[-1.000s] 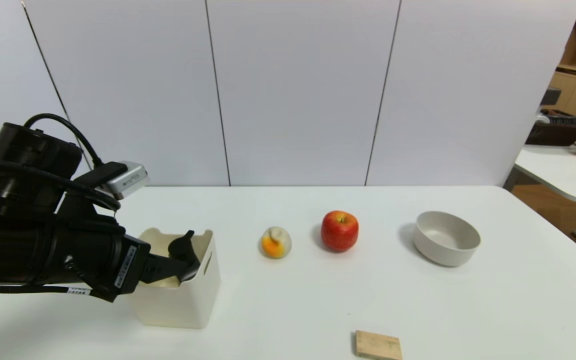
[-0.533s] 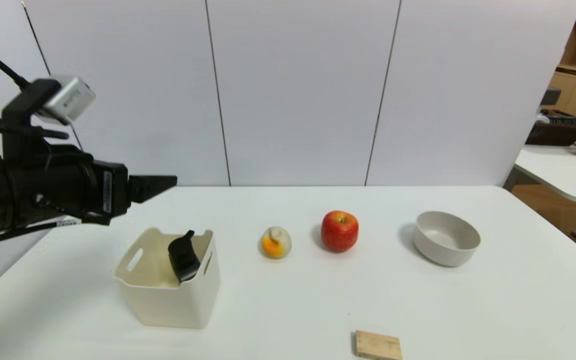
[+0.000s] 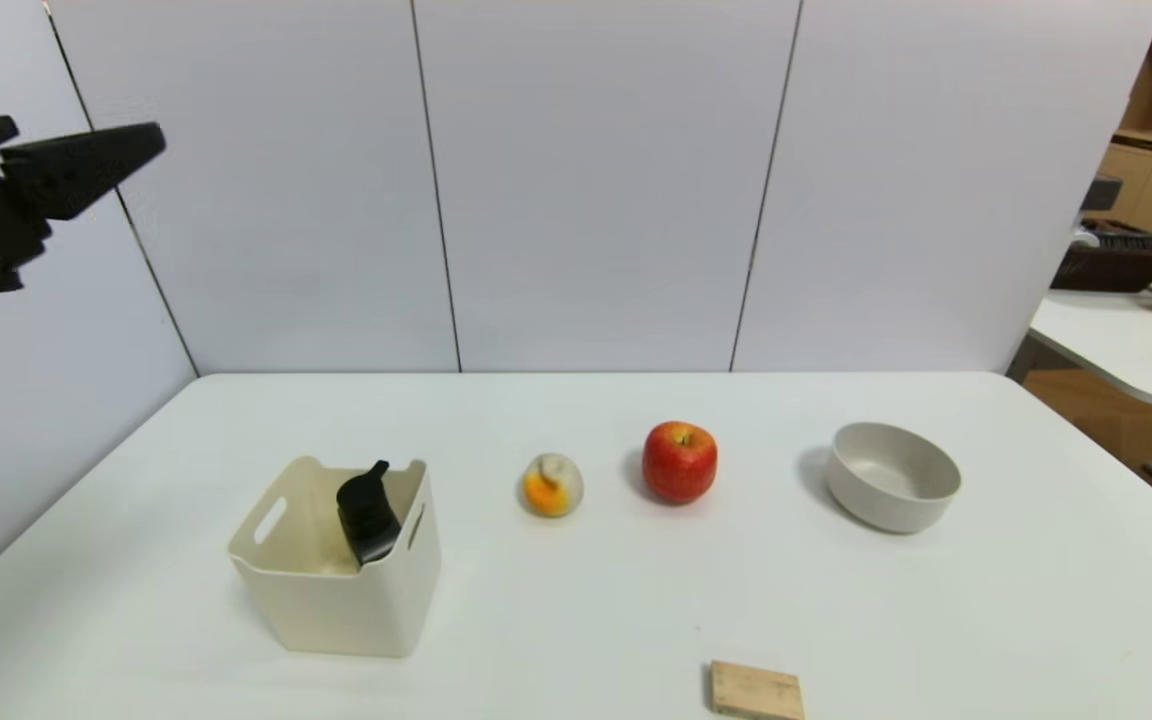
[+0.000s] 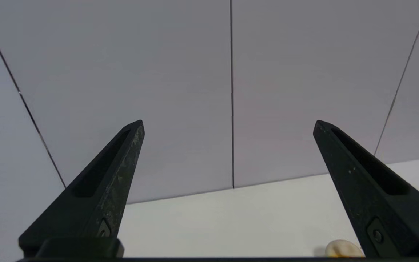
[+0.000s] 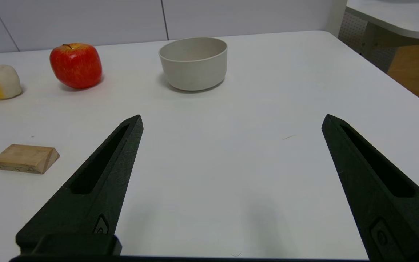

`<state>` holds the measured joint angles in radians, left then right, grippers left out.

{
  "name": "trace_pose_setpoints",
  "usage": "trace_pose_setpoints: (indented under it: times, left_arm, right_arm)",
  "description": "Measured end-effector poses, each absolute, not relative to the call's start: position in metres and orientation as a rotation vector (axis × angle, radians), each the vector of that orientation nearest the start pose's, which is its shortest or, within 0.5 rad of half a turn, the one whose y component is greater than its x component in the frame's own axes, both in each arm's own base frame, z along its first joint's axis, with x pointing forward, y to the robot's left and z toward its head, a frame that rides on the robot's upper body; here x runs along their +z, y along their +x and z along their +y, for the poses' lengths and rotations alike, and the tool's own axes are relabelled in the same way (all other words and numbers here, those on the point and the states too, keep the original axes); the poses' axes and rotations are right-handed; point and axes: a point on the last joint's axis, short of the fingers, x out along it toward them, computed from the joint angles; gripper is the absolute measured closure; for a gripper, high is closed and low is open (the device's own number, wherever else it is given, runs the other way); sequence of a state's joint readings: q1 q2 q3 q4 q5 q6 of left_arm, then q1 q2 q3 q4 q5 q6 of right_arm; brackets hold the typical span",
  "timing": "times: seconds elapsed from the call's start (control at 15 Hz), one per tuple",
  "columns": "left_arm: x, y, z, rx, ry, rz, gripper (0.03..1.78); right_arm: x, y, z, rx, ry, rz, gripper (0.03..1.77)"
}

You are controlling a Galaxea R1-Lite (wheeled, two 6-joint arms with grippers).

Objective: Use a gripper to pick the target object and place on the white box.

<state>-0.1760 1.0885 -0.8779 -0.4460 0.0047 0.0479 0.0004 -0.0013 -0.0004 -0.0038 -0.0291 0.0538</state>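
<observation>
Inside the bin: your pump bottle (image 3: pixel 367 512) leans tilted in the white box (image 3: pixel 336 590), pump head up, resting against the wall nearer the apple.
Left gripper (image 3: pixel 76 165): you see it raised high at the table's left edge, well apart from the box; fingers spread wide, holding nothing. Its wrist view faces the wall panels.
Right gripper (image 5: pixel 231 123): your right wrist view shows it low over bare white table (image 3: pixel 936 620), fingers wide apart, empty.
Row beside the box: a white-and-orange piece (image 3: pixel 551 485), then a red apple (image 3: pixel 679 461), then a grey-beige bowl (image 3: pixel 892 476).
Near edge: a small wooden block (image 3: pixel 756 690) lies flat.
</observation>
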Motion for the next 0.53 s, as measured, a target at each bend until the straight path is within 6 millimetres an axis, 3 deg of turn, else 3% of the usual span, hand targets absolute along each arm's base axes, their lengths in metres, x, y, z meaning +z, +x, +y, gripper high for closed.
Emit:
trace_pose_setpoints:
  times: [0.53]
  left_arm:
    - [0.291,0.040,-0.002,-0.038,0.043,-0.268,0.12]
  right_arm:
    - [0.076,-0.023,-0.001,-0.029,0.054,-0.008,0.10]
